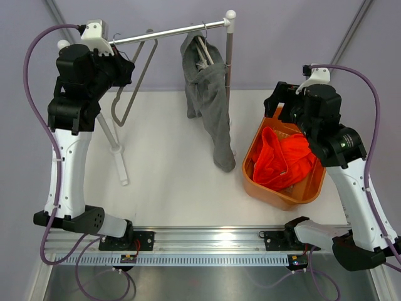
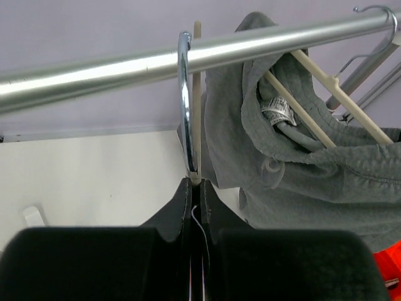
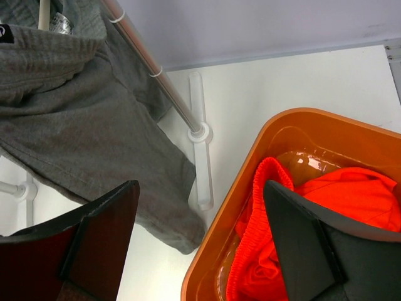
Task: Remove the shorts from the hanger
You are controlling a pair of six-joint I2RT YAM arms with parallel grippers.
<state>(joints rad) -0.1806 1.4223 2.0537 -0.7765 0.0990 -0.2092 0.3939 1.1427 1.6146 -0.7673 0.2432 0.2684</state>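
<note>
Closest to the left wrist lens, your left jaws are pressed fully together. They appear to pinch the neck of the empty hanger (image 1: 135, 75) just below its chrome hook (image 2: 183, 100), which curls over the rail (image 2: 125, 63). I judge that this hold is for hanging the bare hanger back on the rail.

Your right jaws stand wide apart with nothing between them. They hover over the far left rim of the basket (image 3: 263, 135), which sits by the right edge of the tabletop (image 1: 169, 169). The orange-red shorts (image 1: 285, 160) lie crumpled inside it, so that garment looks finished with, and the spread jaws fit a release.

The grey shorts (image 1: 210, 106) remain to be taken. They are draped over the second hanger (image 2: 332, 94), near the right end of the rail beside the upright post (image 1: 230, 63). One leg trails down toward the tabletop, just left of the basket.

As for materials:
- **Rail:** a smooth, round, polished metal tube, so hooks should slide along it easily.
- **Second hanger:** its arms are pale, slim rods that look like wood.
- **Grey shorts:** thick, matte, finely ribbed knit, soft and floppy, bunched at the waistband with a woven label showing. Expect them to sag and drag rather than lift cleanly.
- **Basket:** glossy moulded plastic with rounded corners.
- **Orange-red shorts:** a ribbed elastic waist.
</note>
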